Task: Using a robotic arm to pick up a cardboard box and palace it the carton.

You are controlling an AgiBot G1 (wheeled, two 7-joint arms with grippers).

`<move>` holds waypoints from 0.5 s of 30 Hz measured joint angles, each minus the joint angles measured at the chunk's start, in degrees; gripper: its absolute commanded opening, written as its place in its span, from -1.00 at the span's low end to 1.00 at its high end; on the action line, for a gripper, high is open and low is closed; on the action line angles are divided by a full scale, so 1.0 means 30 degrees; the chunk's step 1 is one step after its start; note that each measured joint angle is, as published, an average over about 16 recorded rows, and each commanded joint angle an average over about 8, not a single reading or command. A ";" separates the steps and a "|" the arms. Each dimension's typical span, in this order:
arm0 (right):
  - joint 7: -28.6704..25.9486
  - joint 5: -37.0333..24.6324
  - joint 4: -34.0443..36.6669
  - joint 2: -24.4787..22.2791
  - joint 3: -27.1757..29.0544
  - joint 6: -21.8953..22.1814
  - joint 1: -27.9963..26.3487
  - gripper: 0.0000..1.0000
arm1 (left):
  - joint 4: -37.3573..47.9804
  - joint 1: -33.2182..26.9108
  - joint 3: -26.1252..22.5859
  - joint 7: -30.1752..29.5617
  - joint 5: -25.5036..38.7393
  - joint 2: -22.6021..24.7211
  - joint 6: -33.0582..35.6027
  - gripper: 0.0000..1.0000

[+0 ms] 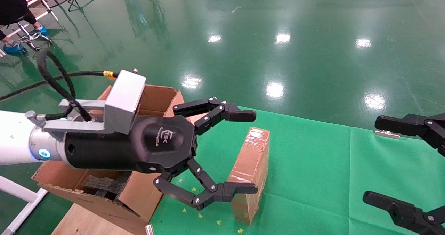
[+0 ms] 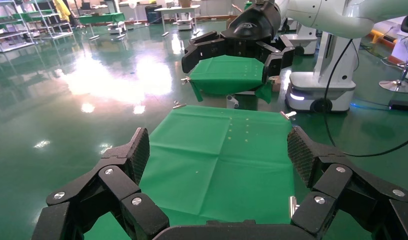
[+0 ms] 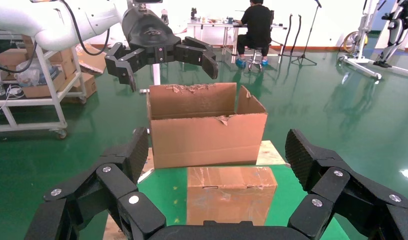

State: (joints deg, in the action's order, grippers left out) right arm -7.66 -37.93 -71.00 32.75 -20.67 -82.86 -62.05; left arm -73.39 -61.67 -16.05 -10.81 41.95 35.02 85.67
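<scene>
Black two-finger left gripper [image 1: 247, 152] on its white arm hangs with fingers spread wide above the small tape-wrapped brown cardboard box [image 1: 251, 172], which stands on the green-clothed worktop [image 1: 313, 179] beside the large torn-flapped carton [image 1: 139, 193], while the right gripper [image 1: 379, 160] waits, released, well apart.

The clearest marking you can see is a white logo with small lettering on the black body of the left gripper [image 1: 222, 155], in the head view. Its letters look like "TEK" beside an angular emblem, but you cannot read them with certainty. The box [image 1: 251, 174] and carton [image 3: 207, 125] show no readable print.
</scene>
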 measured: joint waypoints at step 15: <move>0.0000 0.0000 0.0000 0.0000 0.0000 0.0000 0.0000 0.37 | 0.0000 0.0000 0.0000 0.0000 0.0000 0.0000 0.0000 1.00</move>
State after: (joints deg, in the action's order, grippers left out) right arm -7.66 -37.93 -71.00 32.75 -20.67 -82.86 -62.05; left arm -73.39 -61.67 -16.05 -10.81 41.95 35.02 85.67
